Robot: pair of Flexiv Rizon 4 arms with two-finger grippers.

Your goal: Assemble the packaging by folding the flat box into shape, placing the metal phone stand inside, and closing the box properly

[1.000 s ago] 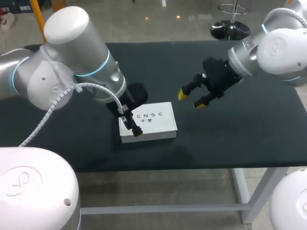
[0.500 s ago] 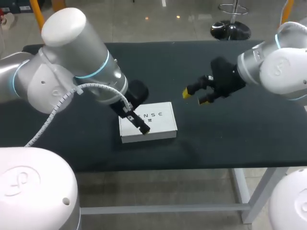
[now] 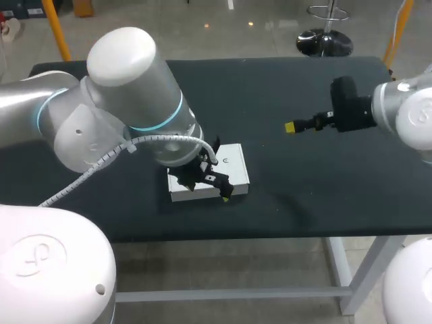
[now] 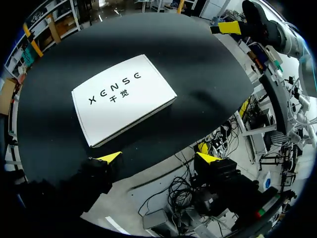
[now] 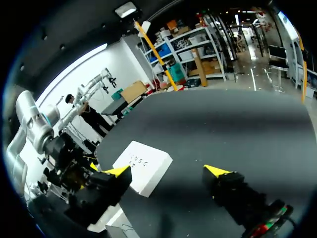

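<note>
From the left, the big left arm (image 3: 128,115) reaches across the dark bench (image 3: 304,189). Its left gripper (image 4: 158,157) hangs over the near edge of the white box (image 4: 124,96), fingers spread apart with nothing between them and the box lying just ahead of them. The box sits flat near the middle of the bench, close to the near edge. It is folded into shape with its lid down, so I'd judge the task nearly or fully done. Far off to the right, well apart from the box, the right gripper (image 5: 167,171) is held above the bench with its fingers also apart and empty.

No metal phone stand shows anywhere, and I cannot tell whether it is inside. From overhead the left arm covers the box's left part, and whether the lid's flap is fully tucked is hard to make out.
</note>
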